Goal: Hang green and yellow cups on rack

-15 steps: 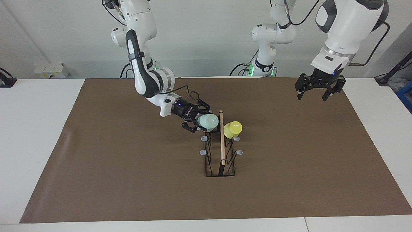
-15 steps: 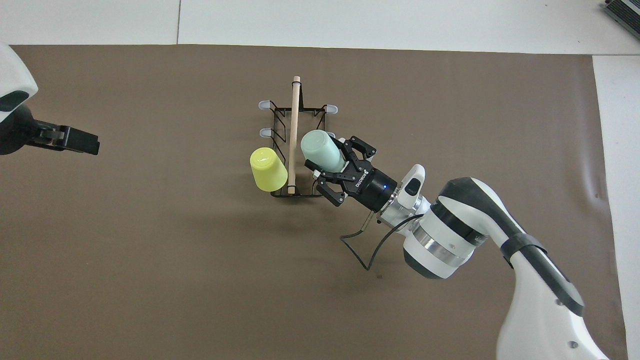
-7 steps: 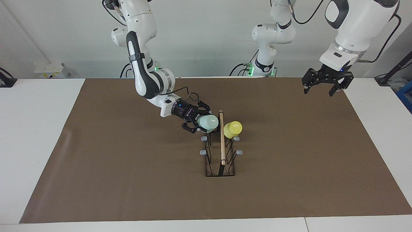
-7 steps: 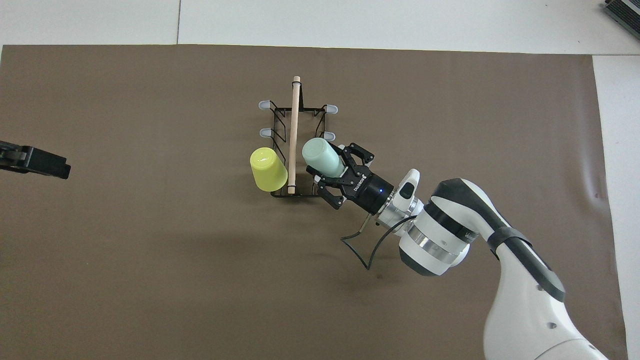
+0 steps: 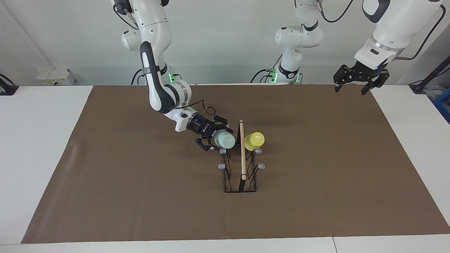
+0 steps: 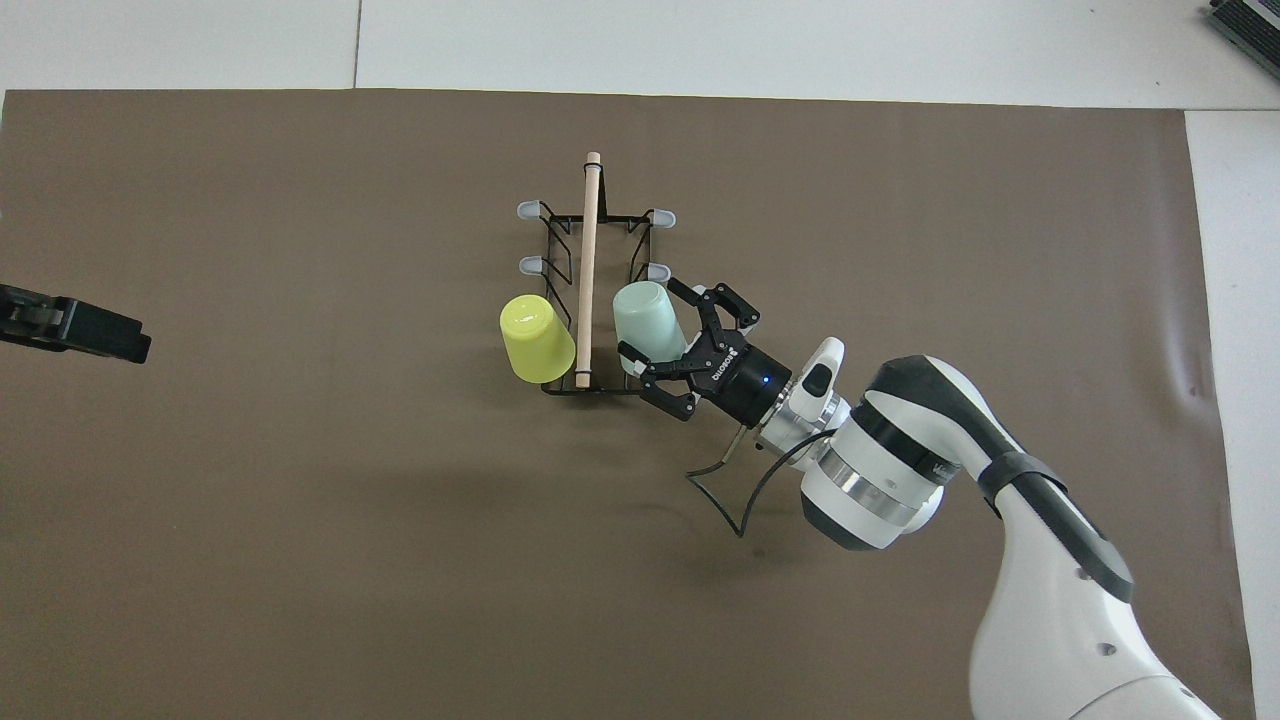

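Observation:
The black wire rack (image 5: 240, 175) (image 6: 560, 240) with a wooden rod along its top stands mid-table. The yellow cup (image 5: 254, 140) (image 6: 535, 338) hangs mouth-down on the peg nearest the robots, on the side toward the left arm's end. The pale green cup (image 5: 225, 140) (image 6: 648, 318) sits tilted on the matching peg on the side toward the right arm's end. My right gripper (image 5: 218, 137) (image 6: 668, 340) is open, its fingers spread on either side of the green cup's mouth end. My left gripper (image 5: 355, 84) waits open, raised high over the mat's corner at the left arm's end.
A brown mat (image 5: 140, 196) covers the table. Grey-tipped free pegs (image 5: 222, 166) (image 6: 660, 216) stick out from both sides of the rack, farther from the robots than the cups. A black cable loops under the right wrist (image 6: 720, 490).
The right gripper's fingers have spread off the green cup, which sank a little and now rests on its peg. The left gripper rose and drew away toward its own end.

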Controlling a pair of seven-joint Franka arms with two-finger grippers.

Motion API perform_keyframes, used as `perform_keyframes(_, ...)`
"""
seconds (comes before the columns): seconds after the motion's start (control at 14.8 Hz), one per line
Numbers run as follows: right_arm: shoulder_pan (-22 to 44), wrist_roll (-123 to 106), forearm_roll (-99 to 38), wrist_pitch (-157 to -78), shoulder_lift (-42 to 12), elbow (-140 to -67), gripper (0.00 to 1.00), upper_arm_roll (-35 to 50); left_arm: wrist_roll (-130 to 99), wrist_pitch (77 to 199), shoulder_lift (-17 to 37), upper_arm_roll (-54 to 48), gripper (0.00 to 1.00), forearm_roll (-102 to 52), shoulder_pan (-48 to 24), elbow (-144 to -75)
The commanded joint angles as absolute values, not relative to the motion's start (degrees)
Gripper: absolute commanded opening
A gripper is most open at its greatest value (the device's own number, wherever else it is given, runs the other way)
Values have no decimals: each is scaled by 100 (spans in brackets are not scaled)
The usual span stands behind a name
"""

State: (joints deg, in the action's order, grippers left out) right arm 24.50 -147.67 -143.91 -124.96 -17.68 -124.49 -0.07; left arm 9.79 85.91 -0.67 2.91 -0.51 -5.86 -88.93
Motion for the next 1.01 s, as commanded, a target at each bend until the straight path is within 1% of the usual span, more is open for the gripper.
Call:
perform_keyframes(0.0, 2373, -14907, -14380, -13031, -1451, -12437, 100, 0, 993, 8692, -176, 290, 100, -176, -527, -9044)
perform_keyframes(0.14, 2329, -14819, -14204, -13542, -1144, -12384, 100, 17, 897, 8850, -176, 290, 100, -245, -527, -9053)
perform_keyframes(0.47, 2408, -14380, -14186, -13947, -801, -12401, 100, 26, 879, 9070, -220, 299, 100, -369, -536, -9202)
perform_keyframes(0.61, 2408, -14353, -14116, -14324, -625, -12393, 100, 26, 905, 9079, -211, 299, 100, -369, -536, -9202)
perform_keyframes(0.74, 2330, -14335, -13530, -14790, -528, -12323, 100, 26, 862, 9027, -211, 299, 100, -360, -554, -9193)
perform_keyframes(0.95, 2111, -14238, -12353, -15274, -589, -12182, 100, 0, 861, 8991, -220, 299, 100, -343, -563, -9193)
